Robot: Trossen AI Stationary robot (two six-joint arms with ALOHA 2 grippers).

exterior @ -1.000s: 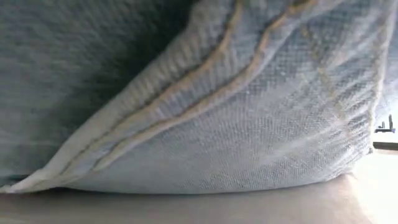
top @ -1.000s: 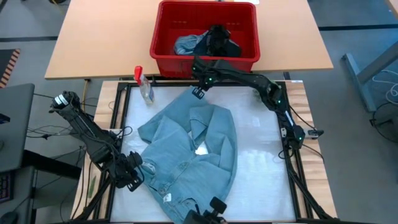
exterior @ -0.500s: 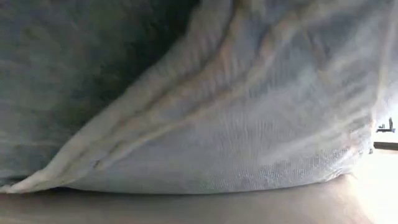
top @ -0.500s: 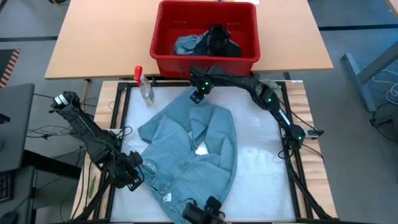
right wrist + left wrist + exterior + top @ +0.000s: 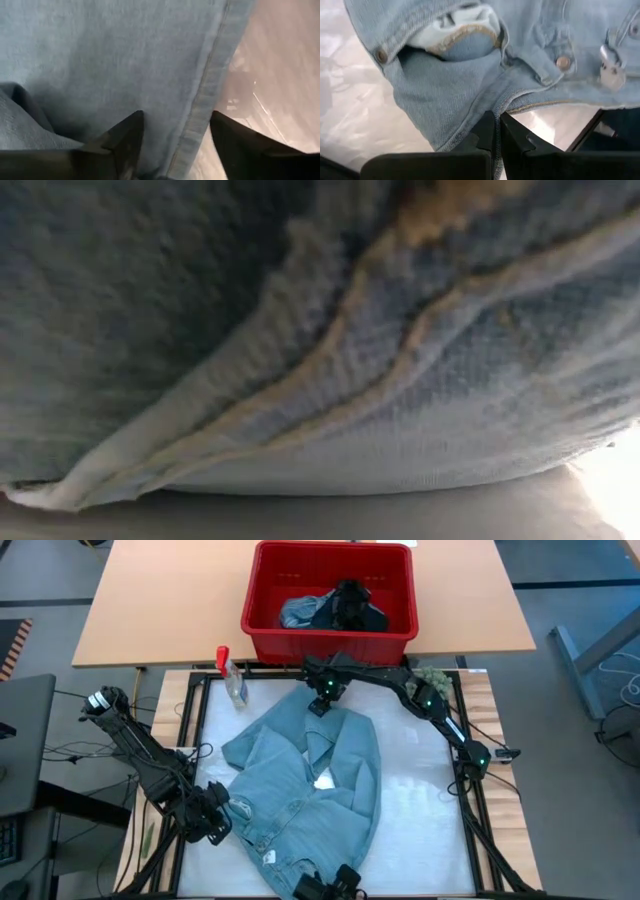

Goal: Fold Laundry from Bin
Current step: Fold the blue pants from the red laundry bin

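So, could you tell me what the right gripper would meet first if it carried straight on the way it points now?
Most likely the denim garment. The right gripper is open, its fingers straddling the garment's hemmed edge, with cloth directly ahead. How near the cloth lies is hard to judge.

Overhead sees everything; low and both wrist cameras press close, seemingly onto the same denim.

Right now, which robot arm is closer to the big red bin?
The right one. Its fingers are open over the far edge of the denim garment, just in front of the red bin. The left fingers pinch the garment's near-left edge, much farther from it.
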